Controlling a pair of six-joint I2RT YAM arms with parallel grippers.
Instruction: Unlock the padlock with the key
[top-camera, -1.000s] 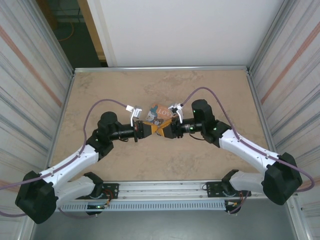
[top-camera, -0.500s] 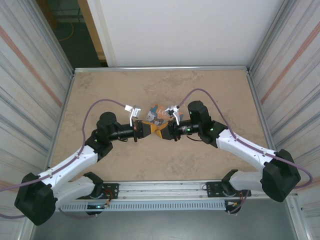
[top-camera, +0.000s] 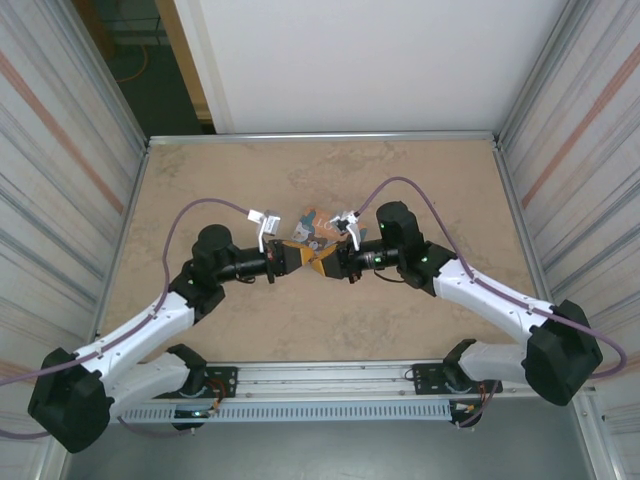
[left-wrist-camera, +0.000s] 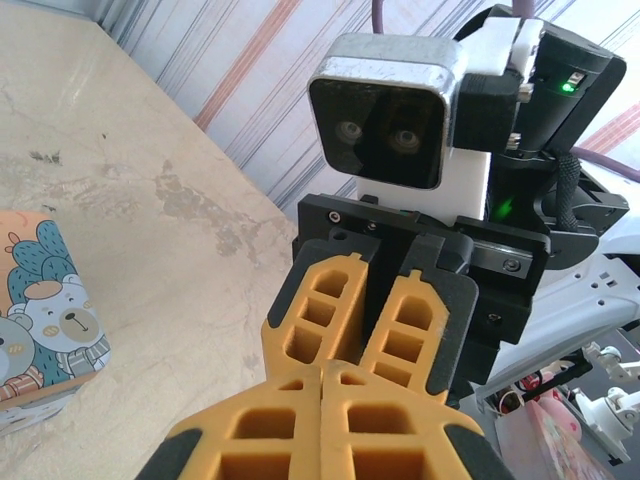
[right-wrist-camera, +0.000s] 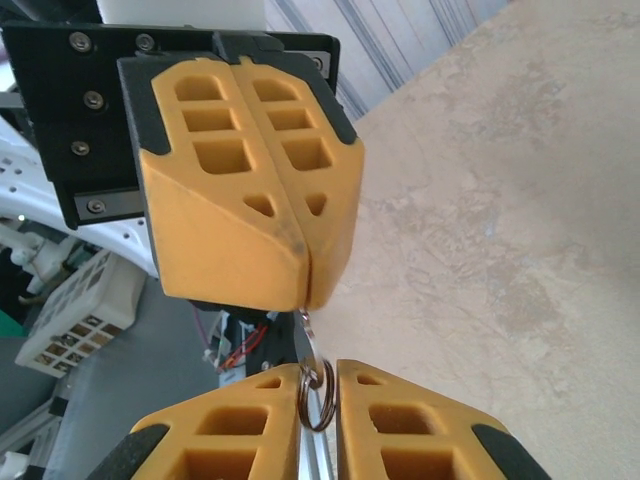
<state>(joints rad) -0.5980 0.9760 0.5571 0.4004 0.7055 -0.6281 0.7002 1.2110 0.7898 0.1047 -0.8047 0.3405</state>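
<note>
Padlock body is hidden or too small to make out; in the right wrist view a thin loop (right-wrist-camera: 303, 318), probably its shackle, pokes from the tip of the left gripper (right-wrist-camera: 306, 295), whose pads are pressed tight together, seemingly to anchor the tiny piece above the table (top-camera: 200, 180). Right gripper (right-wrist-camera: 318, 372) meets it tip to tip, its fingers still parted around the key ring (right-wrist-camera: 316, 395) linked to that loop, likely to get at the key while the other arm steadies the lock. Box (left-wrist-camera: 45, 300) sits on the table nearby, held by neither.
</note>
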